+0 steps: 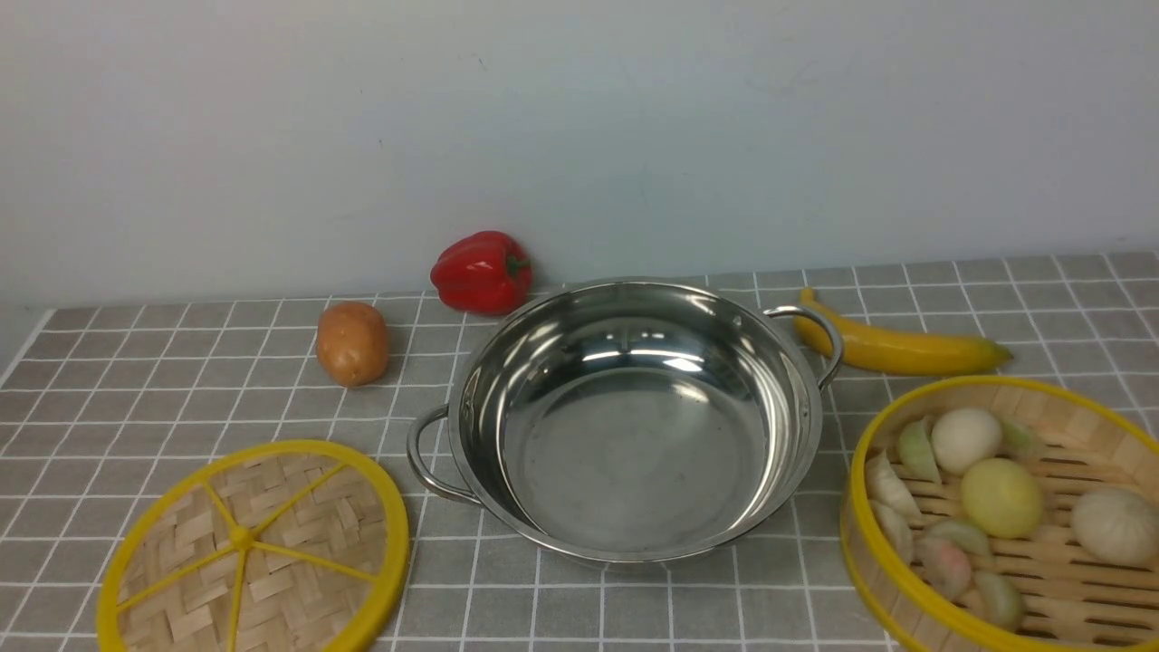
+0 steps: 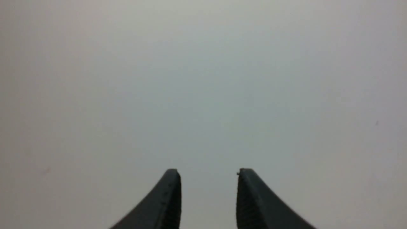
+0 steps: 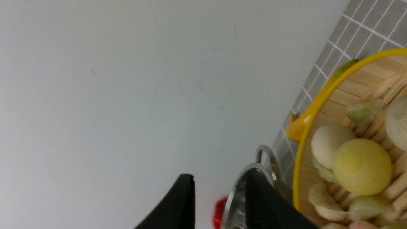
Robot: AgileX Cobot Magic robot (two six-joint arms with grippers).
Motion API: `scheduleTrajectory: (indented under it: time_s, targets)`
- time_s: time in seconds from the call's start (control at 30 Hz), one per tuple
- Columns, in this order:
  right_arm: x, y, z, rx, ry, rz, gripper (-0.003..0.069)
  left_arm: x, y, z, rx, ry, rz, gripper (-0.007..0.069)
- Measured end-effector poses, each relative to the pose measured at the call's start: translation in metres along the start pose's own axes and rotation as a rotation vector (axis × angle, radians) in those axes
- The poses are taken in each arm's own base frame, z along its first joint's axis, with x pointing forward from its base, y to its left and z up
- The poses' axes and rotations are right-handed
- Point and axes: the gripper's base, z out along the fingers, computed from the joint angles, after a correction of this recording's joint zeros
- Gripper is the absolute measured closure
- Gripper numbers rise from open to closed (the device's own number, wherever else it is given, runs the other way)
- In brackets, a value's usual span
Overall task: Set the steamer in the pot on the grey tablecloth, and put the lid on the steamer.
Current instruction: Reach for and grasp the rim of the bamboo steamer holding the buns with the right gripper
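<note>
We're at square one: pot (image 1: 634,453) empty, steamer (image 1: 1077,421) at its 4 o'clock, lid (image 1: 253,548) at 8, left gripper (image 2: 208,178) and right gripper (image 3: 219,183) spread, empty.

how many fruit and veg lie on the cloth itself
3: potato left of the pot, red pepper behind the pot's left, banana behind the steamer. None looks hidden.

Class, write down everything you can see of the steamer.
The steamer is a round bamboo basket with a thick yellow rim, an upright slat wall and a slatted floor. It stands upright and uncovered on the tablecloth at the front right, partly cut off by the picture edge. It is beside the pot, not in it. Round buns and wedge-shaped dumplings lie on its floor.
</note>
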Motion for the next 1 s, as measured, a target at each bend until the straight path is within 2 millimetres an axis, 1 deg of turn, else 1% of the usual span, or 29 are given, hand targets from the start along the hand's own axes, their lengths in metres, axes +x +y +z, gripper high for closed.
scheduleTrajectory:
  time_s: [0.07, 0.1, 0.13, 0.2, 0.3, 0.33, 0.37, 0.4, 0.47, 0.5, 0.53, 0.57, 0.6, 0.63, 0.67, 0.7, 0.73, 0.8, 0.83, 0.9, 0.93, 0.97, 1.0]
  targets:
    - [-0.008, 0.003, 0.000, -0.040, -0.080, 0.178, 0.0415, -0.012, -0.002, -0.001, 0.025, -0.137, -0.002, 0.0382]
    - [-0.008, 0.004, 0.000, -0.041, -0.079, 0.191, 0.0416, -0.014, -0.002, -0.001, 0.027, -0.150, -0.002, 0.0382]
    - [-0.013, 0.010, -0.002, -0.073, -0.125, 0.269, 0.0415, -0.022, -0.004, -0.003, 0.044, -0.239, -0.003, 0.0382]
    - [-0.021, 0.028, -0.005, -0.145, -0.190, 0.317, 0.0415, -0.035, -0.006, -0.003, 0.059, -0.331, -0.002, 0.0382]
    - [-0.032, 0.064, -0.016, -0.271, -0.276, 0.251, 0.0415, -0.061, -0.007, -0.002, 0.063, -0.437, -0.014, 0.0382]
    - [-0.035, 0.079, -0.022, -0.321, -0.308, 0.189, 0.0415, -0.072, -0.008, -0.001, 0.060, -0.462, -0.018, 0.0382]
    - [-0.039, 0.097, -0.029, -0.381, -0.352, 0.080, 0.0415, -0.086, -0.008, 0.001, 0.049, -0.481, -0.021, 0.0382]
    - [-0.040, 0.113, -0.037, -0.432, -0.389, -0.031, 0.0415, -0.093, -0.008, 0.002, 0.040, -0.479, -0.019, 0.0382]
    - [-0.040, 0.144, -0.052, -0.514, -0.465, -0.324, 0.0415, -0.108, -0.008, 0.005, 0.017, -0.446, -0.003, 0.0382]
    - [-0.040, 0.144, -0.052, -0.511, -0.467, -0.334, 0.0415, -0.110, -0.008, 0.006, 0.017, -0.451, -0.005, 0.0382]
    - [-0.037, 0.164, -0.059, -0.539, -0.491, -0.539, 0.0415, -0.116, -0.008, 0.011, 0.000, -0.382, 0.015, 0.0382]
    - [-0.034, 0.177, -0.062, -0.540, -0.486, -0.671, 0.0415, -0.117, -0.008, 0.016, -0.009, -0.321, 0.030, 0.0382]
    - [-0.031, 0.188, -0.063, -0.536, -0.475, -0.781, 0.0415, -0.116, -0.008, 0.021, -0.016, -0.256, 0.043, 0.0382]
    - [-0.028, 0.198, -0.058, -0.494, -0.417, -0.886, 0.0415, -0.111, -0.007, 0.029, -0.027, -0.133, 0.051, 0.0382]
    - [-0.024, 0.206, -0.045, -0.402, -0.326, -1.020, 0.0415, -0.100, -0.005, 0.037, -0.038, 0.009, 0.058, 0.0382]
    - [-0.022, 0.209, -0.035, -0.313, -0.236, -1.103, 0.0415, -0.087, -0.004, 0.044, -0.048, 0.138, 0.058, 0.0382]
    - [-0.020, 0.208, -0.018, -0.180, -0.110, -1.167, 0.0415, -0.075, -0.002, 0.048, -0.055, 0.252, 0.058, 0.0382]
    - [-0.021, 0.204, 0.000, -0.025, 0.009, -1.221, 0.0415, -0.061, -0.001, 0.052, -0.064, 0.388, 0.052, 0.0382]
    - [-0.023, 0.199, 0.013, 0.088, 0.090, -1.235, 0.0415, -0.051, 0.000, 0.055, -0.070, 0.476, 0.051, 0.0382]
    - [-0.025, 0.191, 0.030, 0.244, 0.190, -1.237, 0.0415, -0.038, 0.002, 0.058, -0.077, 0.597, 0.048, 0.0382]
    - [-0.026, 0.190, 0.033, 0.266, 0.202, -1.236, 0.0415, -0.037, 0.002, 0.058, -0.078, 0.607, 0.048, 0.0382]
    - [-0.029, 0.178, 0.052, 0.432, 0.299, -1.224, 0.0415, -0.025, 0.003, 0.061, -0.085, 0.715, 0.045, 0.0382]
    - [-0.032, 0.170, 0.066, 0.539, 0.353, -1.230, 0.0415, -0.015, 0.004, 0.062, -0.090, 0.803, 0.044, 0.0382]
